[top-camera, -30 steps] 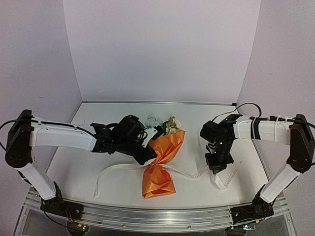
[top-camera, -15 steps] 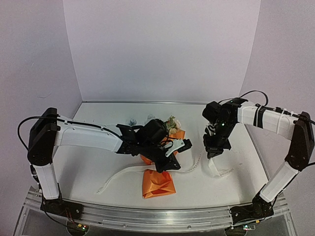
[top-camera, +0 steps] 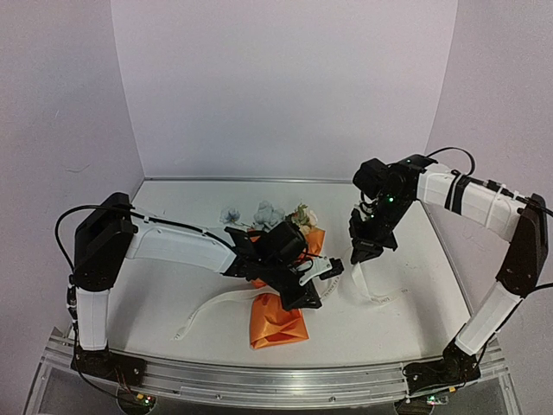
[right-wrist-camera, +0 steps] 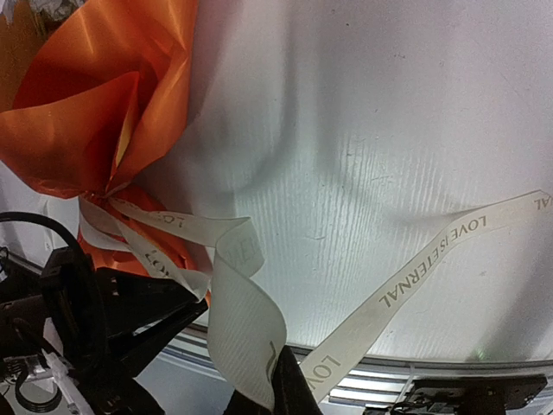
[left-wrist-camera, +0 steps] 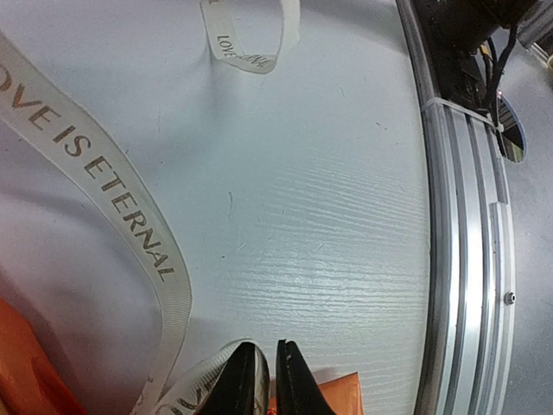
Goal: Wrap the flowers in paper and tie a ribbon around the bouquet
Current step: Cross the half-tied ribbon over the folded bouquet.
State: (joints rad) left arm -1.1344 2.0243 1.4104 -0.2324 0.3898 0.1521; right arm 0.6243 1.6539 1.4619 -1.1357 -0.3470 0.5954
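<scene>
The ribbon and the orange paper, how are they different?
The ribbon is cream-white, while the paper is bright orange. The ribbon is a long narrow strip printed with LOVE IS ETERNAL; the paper is a wide crinkly sheet with no words showing. The ribbon trails in loose loops; the paper is bunched and pinched in. Both are thin and bendy, meeting at that pinch.

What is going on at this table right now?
A ribbon is being tied round an orange paper bouquet. The right gripper is shut on the ribbon, holding it raised to the bouquet's right. The left gripper sits at the bouquet's pinched waist, jaws nearly together; whether it grips ribbon is unclear.
</scene>
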